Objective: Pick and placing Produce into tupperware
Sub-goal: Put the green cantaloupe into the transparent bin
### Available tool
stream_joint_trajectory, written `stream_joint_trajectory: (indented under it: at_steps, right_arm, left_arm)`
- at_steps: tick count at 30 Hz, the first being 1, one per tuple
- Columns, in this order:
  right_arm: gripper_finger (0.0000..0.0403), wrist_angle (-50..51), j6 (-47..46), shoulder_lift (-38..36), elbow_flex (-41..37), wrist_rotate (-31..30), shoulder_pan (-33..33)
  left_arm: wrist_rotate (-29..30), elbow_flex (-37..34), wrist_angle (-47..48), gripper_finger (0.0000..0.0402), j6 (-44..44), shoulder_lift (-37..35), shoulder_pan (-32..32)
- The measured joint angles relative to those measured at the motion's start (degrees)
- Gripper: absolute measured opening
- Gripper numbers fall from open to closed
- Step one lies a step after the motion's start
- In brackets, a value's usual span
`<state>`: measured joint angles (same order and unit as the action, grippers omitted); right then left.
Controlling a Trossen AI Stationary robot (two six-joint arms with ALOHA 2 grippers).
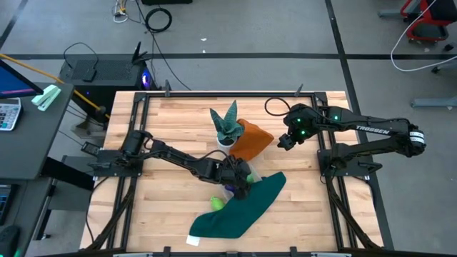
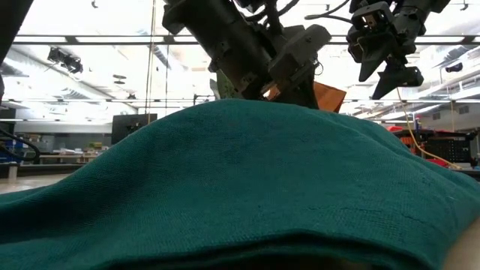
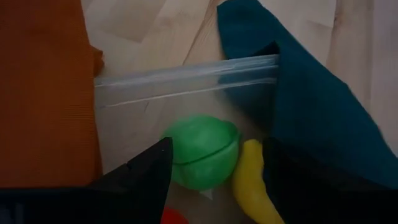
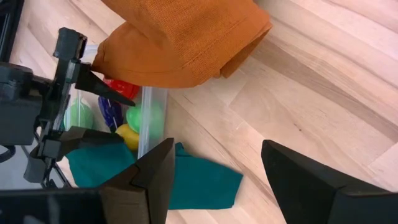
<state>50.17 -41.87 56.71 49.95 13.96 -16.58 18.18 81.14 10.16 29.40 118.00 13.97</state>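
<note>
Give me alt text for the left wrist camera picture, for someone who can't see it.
Seen past the open left gripper, a clear tupperware on a wooden table holds a green ball beside a yellow piece, with a sliver of something red at the picture's edge. An orange cloth lies along one side of the box and a teal cloth along the other.

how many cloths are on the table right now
2. An orange cloth lies beside the potted plant; a green cloth lies toward the near edge, partly under the left gripper.

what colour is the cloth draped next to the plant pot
Orange, clearest in the right wrist view.
</note>
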Motion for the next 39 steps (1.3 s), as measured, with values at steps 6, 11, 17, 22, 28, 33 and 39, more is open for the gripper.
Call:
stream_joint_trajectory:
  at_steps: [6,11,17,22,28,33,39]
  right_arm:
    - [0.0202,0.0,0.1,0.0,0.0,0.0,0.0]
    - [0.0202,0.0,0.0,0.0,0.0,0.0,0.0]
    - [0.0202,0.0,0.0,0.0,0.0,0.0,0.0]
    - [0.0202,0.0,0.0,0.0,0.0,-0.1,0.0]
    - [0.0202,0.0,0.0,0.0,0.0,-0.1,0.0]
    - [0.0202,0.0,0.0,0.0,0.0,-0.2,0.0]
    - [0.0202,0.0,0.0,0.0,0.0,-0.2,0.0]
  left_arm:
    - [1.7,0.0,4.1,0.0250,0.0,-3.9,1.6]
    - [3.6,0.0,10.3,0.0240,0.0,-9.0,2.2]
    - [4.1,0.0,23.4,0.0241,4.7,-14.2,5.4]
    - [4.8,0.0,35.1,0.0250,14.0,-14.9,9.8]
    - [5.7,0.0,40.3,0.0255,25.4,-14.9,15.1]
    - [6.7,0.0,42.5,0.0251,33.6,-14.9,18.9]
    - [6.4,-7.0,42.9,0.0251,43.6,-17.2,21.5]
